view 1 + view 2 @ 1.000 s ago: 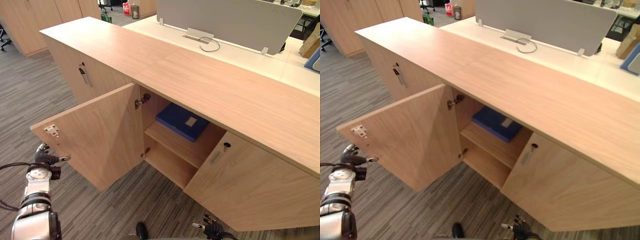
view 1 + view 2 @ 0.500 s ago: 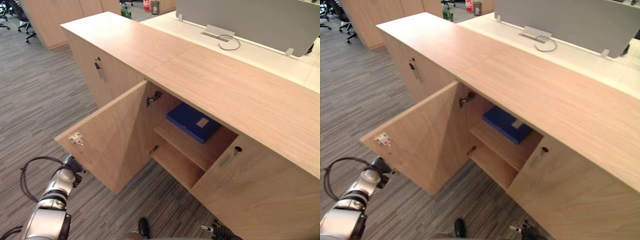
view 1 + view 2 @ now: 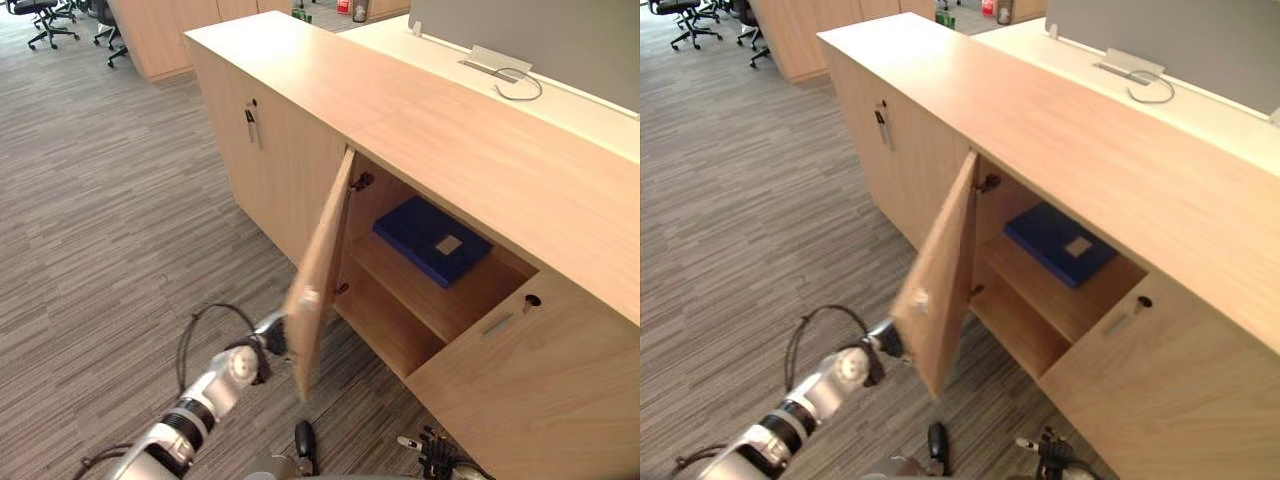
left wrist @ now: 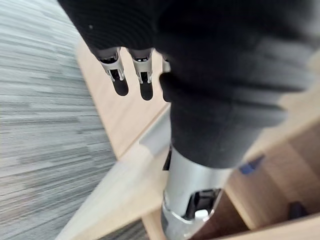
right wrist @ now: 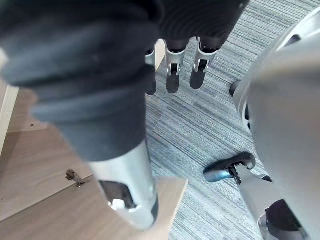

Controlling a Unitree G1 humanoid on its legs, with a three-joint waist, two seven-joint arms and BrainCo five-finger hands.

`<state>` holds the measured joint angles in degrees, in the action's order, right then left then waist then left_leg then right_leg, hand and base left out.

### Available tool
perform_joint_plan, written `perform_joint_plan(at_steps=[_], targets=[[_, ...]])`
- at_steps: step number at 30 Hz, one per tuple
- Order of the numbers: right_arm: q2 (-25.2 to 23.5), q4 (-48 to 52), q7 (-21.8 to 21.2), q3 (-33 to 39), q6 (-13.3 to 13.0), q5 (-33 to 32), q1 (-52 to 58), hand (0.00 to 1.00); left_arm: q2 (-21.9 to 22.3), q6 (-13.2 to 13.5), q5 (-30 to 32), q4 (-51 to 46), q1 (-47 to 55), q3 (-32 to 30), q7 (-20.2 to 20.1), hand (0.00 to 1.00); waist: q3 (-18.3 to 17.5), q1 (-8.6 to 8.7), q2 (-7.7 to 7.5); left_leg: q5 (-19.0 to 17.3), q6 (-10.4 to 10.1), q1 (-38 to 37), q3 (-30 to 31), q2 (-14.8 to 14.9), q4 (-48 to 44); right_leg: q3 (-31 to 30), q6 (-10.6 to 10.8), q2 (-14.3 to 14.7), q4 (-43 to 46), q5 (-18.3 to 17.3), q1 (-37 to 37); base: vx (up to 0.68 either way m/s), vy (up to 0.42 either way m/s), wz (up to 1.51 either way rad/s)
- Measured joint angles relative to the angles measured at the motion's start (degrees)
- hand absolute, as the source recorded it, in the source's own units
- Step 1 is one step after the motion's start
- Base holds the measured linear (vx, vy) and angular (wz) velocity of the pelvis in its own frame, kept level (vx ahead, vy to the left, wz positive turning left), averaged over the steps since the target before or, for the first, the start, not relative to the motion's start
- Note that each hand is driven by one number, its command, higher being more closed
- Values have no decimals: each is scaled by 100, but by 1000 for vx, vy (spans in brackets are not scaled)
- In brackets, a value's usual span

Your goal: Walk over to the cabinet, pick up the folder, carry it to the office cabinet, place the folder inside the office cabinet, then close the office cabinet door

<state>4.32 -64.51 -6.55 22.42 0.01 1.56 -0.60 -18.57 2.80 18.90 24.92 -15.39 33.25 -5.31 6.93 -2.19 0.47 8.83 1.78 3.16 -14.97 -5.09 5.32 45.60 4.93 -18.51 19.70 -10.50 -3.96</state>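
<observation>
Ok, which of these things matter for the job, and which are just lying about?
Job:
folder, in the cabinet
door, half shut
left hand, at the door

Lying about:
chairs
cable on the desk
partition

Head stereo over cabinet [image 3: 420, 130], wrist cams close

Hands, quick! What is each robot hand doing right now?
Left hand: open, fingers straight, at the cabinet door.
Right hand: open, holding nothing.
</observation>
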Motion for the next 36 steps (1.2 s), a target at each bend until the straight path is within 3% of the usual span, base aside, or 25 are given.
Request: perform_joint_plan(at_steps=[2,6,13,16,18,24,28,31,33,35,36], targets=[[-3,2,2,0,9,68,42,0,91,153,-980,-880,157,551,-524,0,-42,38,4,-28,42,-24,-6,-86,-3,30,5,-125,77,6,-17,-21,111,4],[-55,57,0,-18,16,190,134,0,450,394,-1975,-1496,560,1063,-1202,0,-156,138,9,-97,137,-143,-31,-152,-23,50,-7,-203,94,17,-134,-21,100,-1],[-56,196,-11,-632,3,188,363,0,588,383,-3125,-1485,1318,735,-1513,0,-384,173,33,-216,260,-220,-312,-33,-2,-21,-9,-131,47,12,-120,-82,42,-19],[-62,259,-12,-815,-4,186,364,0,894,382,-3418,-1087,1734,-33,-1393,0,-393,188,18,-188,221,-219,-436,85,1,-46,-15,10,-103,18,-119,-106,7,-28],[-161,279,-9,-896,-13,168,365,0,1148,405,-3464,-450,1888,-878,-1006,0,-402,195,-34,-145,160,-200,-553,230,2,-57,-34,189,-310,72,-118,-93,-29,-31],[-346,277,3,-897,-28,-56,361,0,1285,458,-3841,1191,1891,-2818,-271,0,-467,197,-247,-97,23,-192,-945,619,2,-449,-89,777,-1013,314,-100,-48,-75,-42],[-402,91,51,-818,-80,-281,308,0,1426,538,-5313,2349,1861,-4429,87,0,-536,266,-336,-178,-115,-312,-1316,813,-34,-868,-133,1042,-1340,363,-101,-1,-99,-55],[-403,-41,51,-780,-130,-321,292,0,1453,609,-5953,2527,1871,-4950,280,0,-517,295,-411,-568,-217,-94,-1458,1020,-730,-1056,-166,1084,-1369,345,-93,19,-98,-34],[-394,-50,50,-659,-130,-484,270,0,1495,700,-6018,2550,1978,-5405,353,0,-492,259,-411,-1277,-255,288,-1583,1525,-2090,-1302,-223,1234,-1433,312,-147,82,-144,-56],[-389,-46,47,-549,-139,-495,237,0,1496,760,-6019,2727,2024,-5901,382,0,-446,240,-397,-1652,-208,481,-1473,1977,-3179,-1568,-258,1420,-1502,297,-318,104,-101,-80],[-375,-45,48,-574,-170,-497,236,0,1491,789,-6018,2843,2084,-6131,388,0,-400,215,-390,-1719,-173,622,-1068,2181,-3865,-1759,-272,1510,-1534,295,-444,88,-74,-86]])
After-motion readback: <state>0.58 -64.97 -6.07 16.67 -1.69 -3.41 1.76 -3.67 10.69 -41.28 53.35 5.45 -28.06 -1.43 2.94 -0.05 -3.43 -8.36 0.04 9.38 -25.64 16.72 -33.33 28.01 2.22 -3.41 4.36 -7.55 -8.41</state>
